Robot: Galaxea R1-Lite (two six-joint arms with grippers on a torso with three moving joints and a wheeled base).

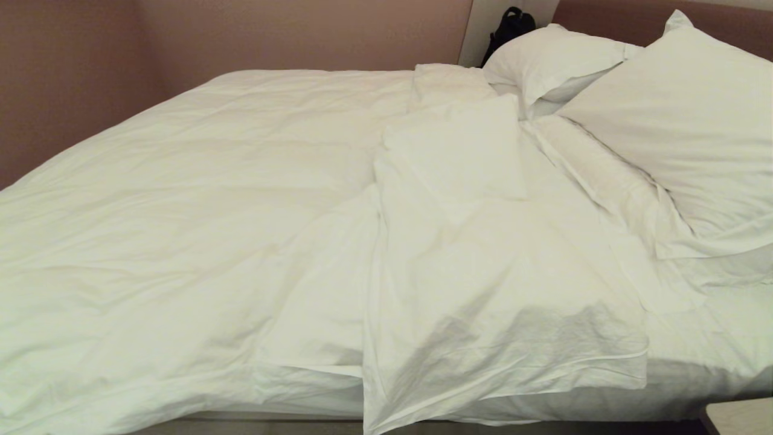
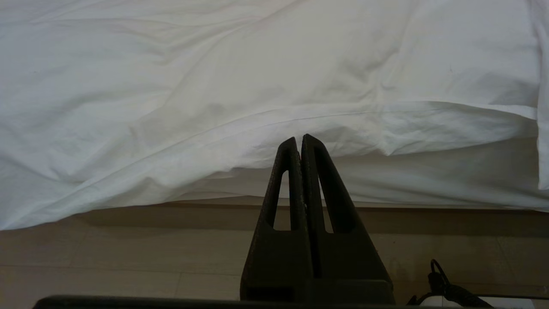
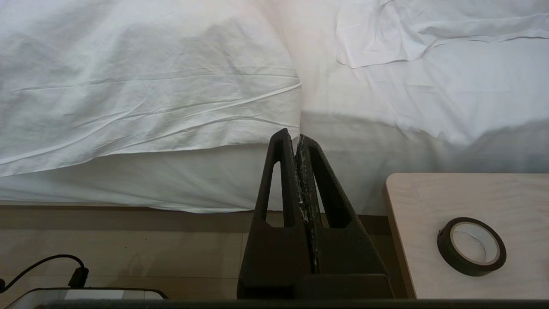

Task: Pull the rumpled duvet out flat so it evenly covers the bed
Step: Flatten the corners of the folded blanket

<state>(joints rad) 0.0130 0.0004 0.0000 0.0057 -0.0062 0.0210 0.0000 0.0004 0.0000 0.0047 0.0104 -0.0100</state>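
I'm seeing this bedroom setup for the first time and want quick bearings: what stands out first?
The white duvet dominates, spread over the bed's left part with a corner folded back near the middle, leaving the sheet bare on the right. Two plump pillows lean at the headboard end, far right. Both grippers, left and right, sit shut just short of the bed's near edge, holding nothing.

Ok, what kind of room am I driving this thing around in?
Most likely a bedroom, possibly a hotel room: a wide bed with a rumpled white duvet, plump pillows against a padded headboard, and a small bedside table holding a roll of tape.
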